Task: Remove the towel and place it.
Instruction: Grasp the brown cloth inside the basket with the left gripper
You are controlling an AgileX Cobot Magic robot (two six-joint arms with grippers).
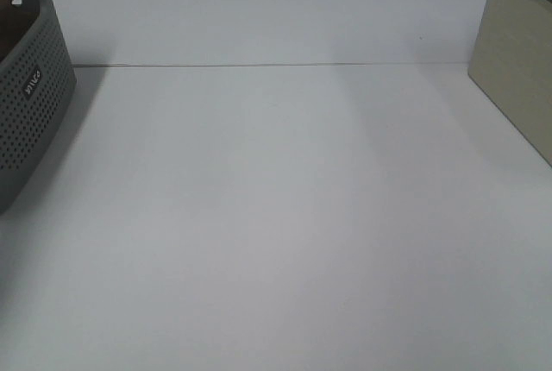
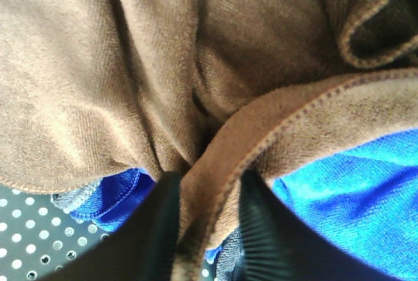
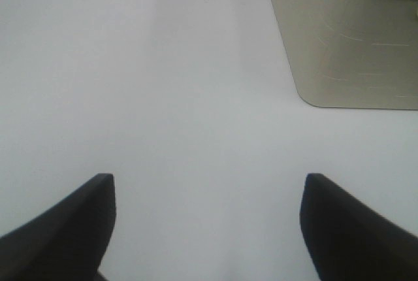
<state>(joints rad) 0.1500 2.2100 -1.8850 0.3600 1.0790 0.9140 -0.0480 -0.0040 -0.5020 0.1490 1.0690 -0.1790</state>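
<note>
In the left wrist view the brown towel (image 2: pixel 163 65) lies crumpled and fills most of the picture. My left gripper (image 2: pixel 206 183) pinches a stitched fold of it between its two black fingers (image 2: pixel 160 229). Under the towel lies a blue cloth (image 2: pixel 353 189), on the dotted floor of a grey basket (image 2: pixel 26 235). My right gripper (image 3: pixel 208 193) hangs open over the bare white table, its fingers wide apart and holding nothing. Neither arm shows in the exterior high view.
A grey perforated basket (image 1: pixel 30 103) stands at the table's left edge. A beige box (image 1: pixel 517 60) stands at the right edge and also shows ahead of the right gripper as a beige box (image 3: pixel 353 39). The white table top runs on past a seam.
</note>
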